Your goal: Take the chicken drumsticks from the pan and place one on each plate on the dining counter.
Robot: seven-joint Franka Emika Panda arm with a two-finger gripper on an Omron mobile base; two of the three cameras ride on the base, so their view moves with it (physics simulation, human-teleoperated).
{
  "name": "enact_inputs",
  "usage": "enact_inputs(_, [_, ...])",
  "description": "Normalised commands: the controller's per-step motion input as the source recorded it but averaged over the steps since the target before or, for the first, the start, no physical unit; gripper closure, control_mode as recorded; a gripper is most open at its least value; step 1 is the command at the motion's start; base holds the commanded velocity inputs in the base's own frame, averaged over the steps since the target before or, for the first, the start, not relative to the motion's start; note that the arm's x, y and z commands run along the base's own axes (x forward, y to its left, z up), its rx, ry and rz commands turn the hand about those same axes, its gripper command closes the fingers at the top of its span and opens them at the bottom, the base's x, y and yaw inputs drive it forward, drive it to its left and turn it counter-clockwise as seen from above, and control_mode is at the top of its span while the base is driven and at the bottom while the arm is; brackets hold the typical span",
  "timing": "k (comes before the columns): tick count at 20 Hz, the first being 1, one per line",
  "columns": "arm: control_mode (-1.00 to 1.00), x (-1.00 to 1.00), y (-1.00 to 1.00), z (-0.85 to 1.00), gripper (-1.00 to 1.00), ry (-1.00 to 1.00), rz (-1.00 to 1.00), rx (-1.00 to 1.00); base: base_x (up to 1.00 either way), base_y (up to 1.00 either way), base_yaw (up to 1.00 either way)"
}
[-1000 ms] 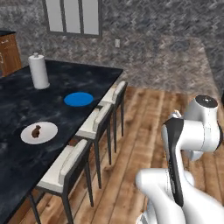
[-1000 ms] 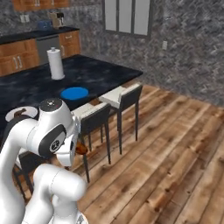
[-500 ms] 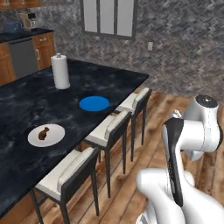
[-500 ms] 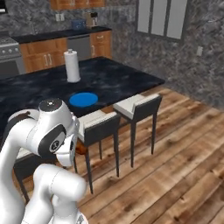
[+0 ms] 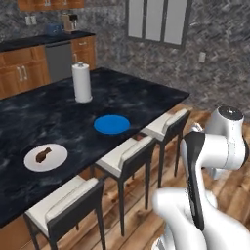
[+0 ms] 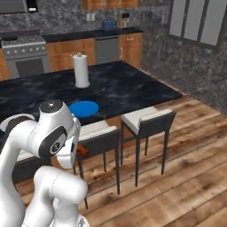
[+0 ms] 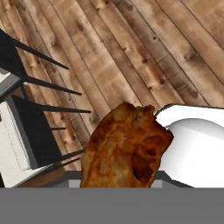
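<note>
My gripper (image 6: 78, 150) is shut on a chicken drumstick (image 7: 127, 148), an orange-brown piece that hides the fingertips in the hand view. It hangs low by the arm, over the wooden floor next to a stool. Another drumstick (image 5: 43, 155) lies on the white plate (image 5: 56, 161) at the near left of the dining counter (image 5: 53, 114). The blue plate (image 5: 112, 124) sits bare further along the counter, also seen as the blue plate (image 6: 83, 108) from the right. The pan is out of view.
A white paper towel roll (image 5: 82, 82) stands on the counter beyond the blue plate. Several pale-cushioned stools (image 5: 128, 157) line the counter's near side, between the arm and the plates. Wooden floor (image 6: 177, 177) spreads to the right. Kitchen cabinets (image 6: 106, 48) stand behind.
The whole scene has shifted in both base views, so the base has moved; counter and plates now lie more to the right and larger. The drumstick stays in the shut gripper.
</note>
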Motion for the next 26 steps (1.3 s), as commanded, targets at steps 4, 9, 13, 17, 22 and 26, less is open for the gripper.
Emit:
enact_inputs(4, [1.0, 0.0, 0.0, 0.0, 1.0, 0.0, 0.0, 0.0, 0.46, -0.47, 0.36])
enact_inputs(9, [1.0, 0.0, 0.0, 0.0, 1.0, 0.0, 0.0, 0.0, 0.5, -0.32, 0.35])
enact_inputs(13, [1.0, 0.0, 0.0, 0.0, 1.0, 0.0, 0.0, 0.0, 0.58, -0.19, 0.34])
enact_inputs(17, [1.0, 0.0, 0.0, 0.0, 1.0, 0.0, 0.0, 0.0, 0.64, -0.16, 0.33])
enact_inputs(22, [1.0, 0.0, 0.0, 0.0, 1.0, 0.0, 0.0, 0.0, 0.65, -0.22, 0.33])
enact_inputs(26, [1.0, 0.0, 0.0, 0.0, 1.0, 0.0, 0.0, 0.0, 0.51, -0.17, 0.34])
